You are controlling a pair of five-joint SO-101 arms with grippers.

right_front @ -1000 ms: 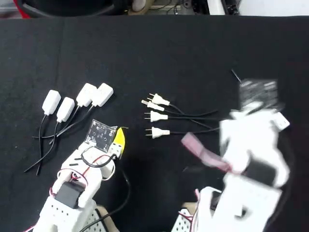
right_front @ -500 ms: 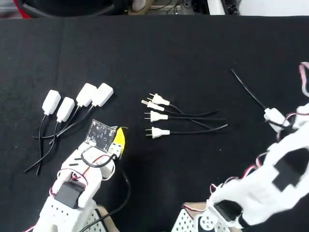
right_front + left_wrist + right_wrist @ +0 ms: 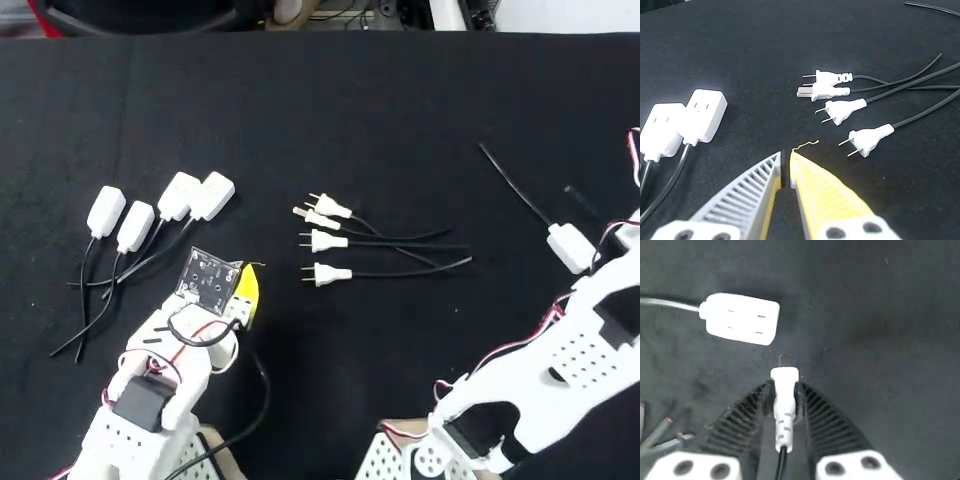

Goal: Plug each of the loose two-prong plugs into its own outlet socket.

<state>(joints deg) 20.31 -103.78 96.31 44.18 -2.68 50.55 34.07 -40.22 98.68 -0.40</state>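
Observation:
Several loose white two-prong plugs with black cords lie in a row at the table's middle, and also appear in the left wrist view. Several white outlet sockets lie at the left. My left gripper rests just below them, shut and empty. Another socket lies at the right on a black cord. In the right wrist view my right gripper is shut on a white plug. Its prongs point at that socket, a short gap away.
Black cords trail from the left sockets toward the table's front. The right arm's white body covers the front right corner. The cord of the right socket runs back and to the left. Black cloth covers the whole table.
The right arm has swung from near the plug cords out to the right edge and lowered. The socket at the right has come into sight beside it. The left arm has kept still.

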